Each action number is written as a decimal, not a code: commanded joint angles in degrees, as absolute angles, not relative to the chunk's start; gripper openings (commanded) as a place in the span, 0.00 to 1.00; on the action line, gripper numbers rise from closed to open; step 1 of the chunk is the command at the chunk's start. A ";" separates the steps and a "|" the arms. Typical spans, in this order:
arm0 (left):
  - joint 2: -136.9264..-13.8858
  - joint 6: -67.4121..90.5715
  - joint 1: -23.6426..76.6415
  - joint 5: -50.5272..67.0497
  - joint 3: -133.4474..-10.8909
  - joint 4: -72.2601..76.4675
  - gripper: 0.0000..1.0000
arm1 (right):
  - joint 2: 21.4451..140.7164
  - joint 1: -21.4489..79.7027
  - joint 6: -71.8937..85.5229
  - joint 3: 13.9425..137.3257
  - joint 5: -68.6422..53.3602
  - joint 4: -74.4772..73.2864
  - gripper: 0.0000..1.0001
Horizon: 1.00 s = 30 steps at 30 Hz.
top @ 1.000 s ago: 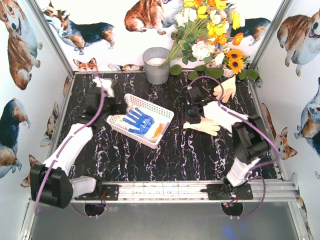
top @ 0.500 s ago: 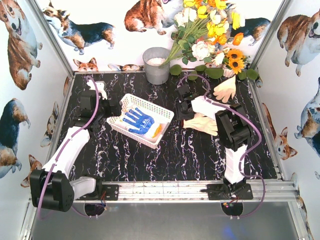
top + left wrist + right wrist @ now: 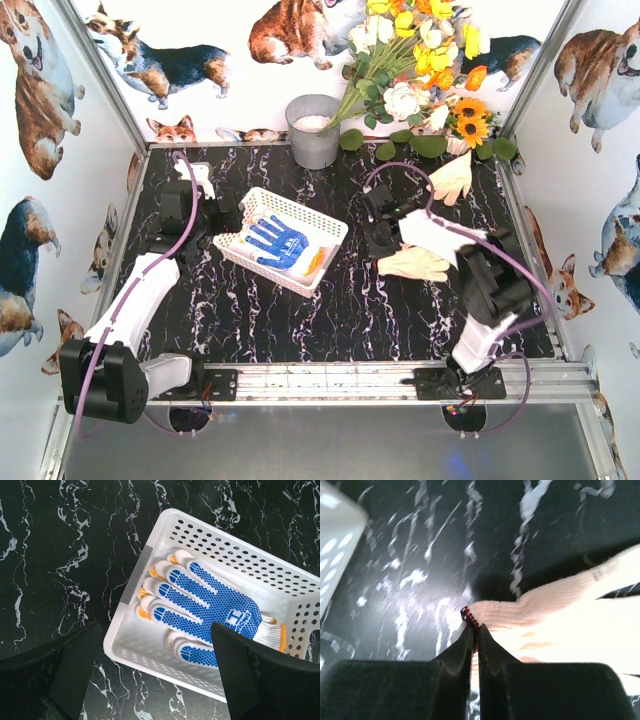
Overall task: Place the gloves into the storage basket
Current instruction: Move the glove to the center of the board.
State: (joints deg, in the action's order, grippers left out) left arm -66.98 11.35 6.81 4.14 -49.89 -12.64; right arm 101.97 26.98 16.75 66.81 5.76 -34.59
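The right end effector pinches the cuff of a cream glove lying on the counter near the basket. This looks like the pick-up step. Next it should lift the glove and carry it over the basket. The left wrist view shows the left end effector spread wide at the basket's left end.

Overhead rear view, two close downward wrist views; storage basket shared.
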 commanded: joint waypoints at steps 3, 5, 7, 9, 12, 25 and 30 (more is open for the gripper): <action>-65.28 11.49 6.81 7.00 -49.40 -10.55 0.84 | 89.53 33.43 13.38 61.05 -6.81 -33.11 0.00; -65.22 11.66 6.77 7.76 -49.36 -10.55 0.83 | 86.28 35.72 14.42 57.95 -10.81 -32.79 0.00; -65.30 11.84 6.77 8.94 -49.39 -10.47 0.84 | 83.06 37.84 16.19 54.12 -14.58 -32.21 0.00; -65.47 12.14 6.84 10.68 -49.32 -10.10 0.84 | 80.08 40.25 17.96 51.12 -17.46 -31.97 0.00; -66.02 12.18 7.76 13.66 -49.22 -9.43 0.84 | 76.32 44.39 20.84 47.88 -19.48 -32.32 0.04; -63.50 18.69 36.85 10.96 -45.90 -11.53 0.69 | 58.09 45.11 45.00 44.14 -0.69 -47.15 0.33; -64.74 25.23 52.15 7.10 -44.10 -8.29 0.54 | 52.48 39.51 52.39 35.64 0.44 -45.92 0.21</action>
